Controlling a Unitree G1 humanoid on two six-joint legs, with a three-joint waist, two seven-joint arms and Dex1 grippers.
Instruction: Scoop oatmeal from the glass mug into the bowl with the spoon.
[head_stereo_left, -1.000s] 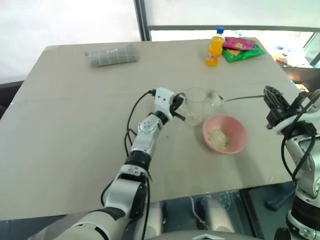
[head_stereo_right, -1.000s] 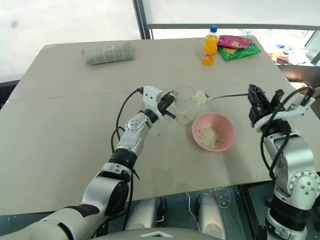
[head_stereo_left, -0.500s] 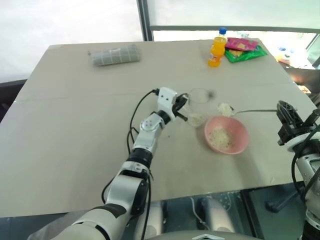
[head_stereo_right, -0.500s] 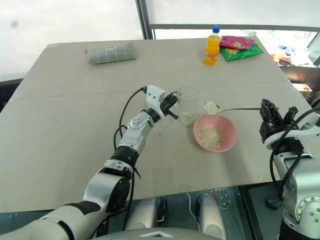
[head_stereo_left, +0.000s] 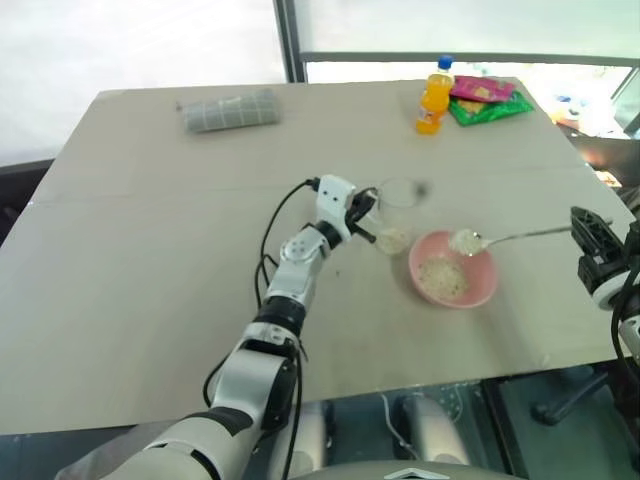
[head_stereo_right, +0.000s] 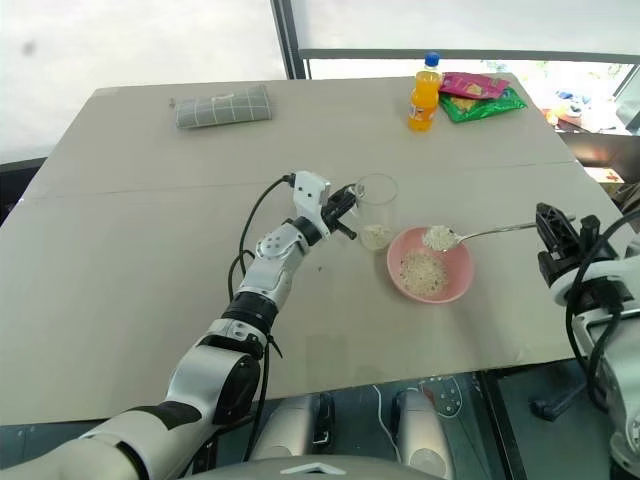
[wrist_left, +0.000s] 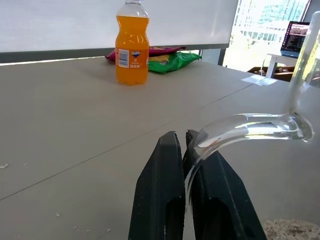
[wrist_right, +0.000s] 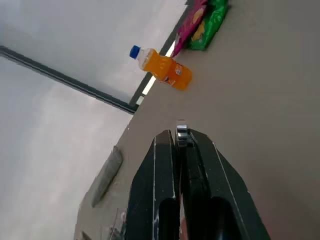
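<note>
The clear glass mug (head_stereo_left: 398, 210) stands mid-table with a little oatmeal (head_stereo_left: 392, 240) at its bottom. My left gripper (head_stereo_left: 361, 208) is shut on the mug's handle (wrist_left: 240, 129), the glass loop pinched between its black fingers (wrist_left: 160, 190). Just right of the mug sits the pink bowl (head_stereo_left: 478, 292) holding a small heap of flakes (head_stereo_left: 441, 277). My right gripper (head_stereo_left: 592, 236), at the table's right edge, is shut on the handle end of the silver spoon (head_stereo_left: 520, 236). The spoon's loaded tip (head_stereo_left: 464, 241) hovers over the bowl's far rim.
An orange bottle (head_stereo_left: 433, 96) and colourful snack packets (head_stereo_left: 484, 98) lie at the far right of the table. A folded grey checked cloth (head_stereo_left: 228, 110) rests far left. The table's right edge (head_stereo_left: 600, 200) is close to my right arm.
My right gripper drew back toward the table's right edge and rolled, carrying the loaded spoon from beside the mug to above the bowl. The left gripper and mug stayed put.
</note>
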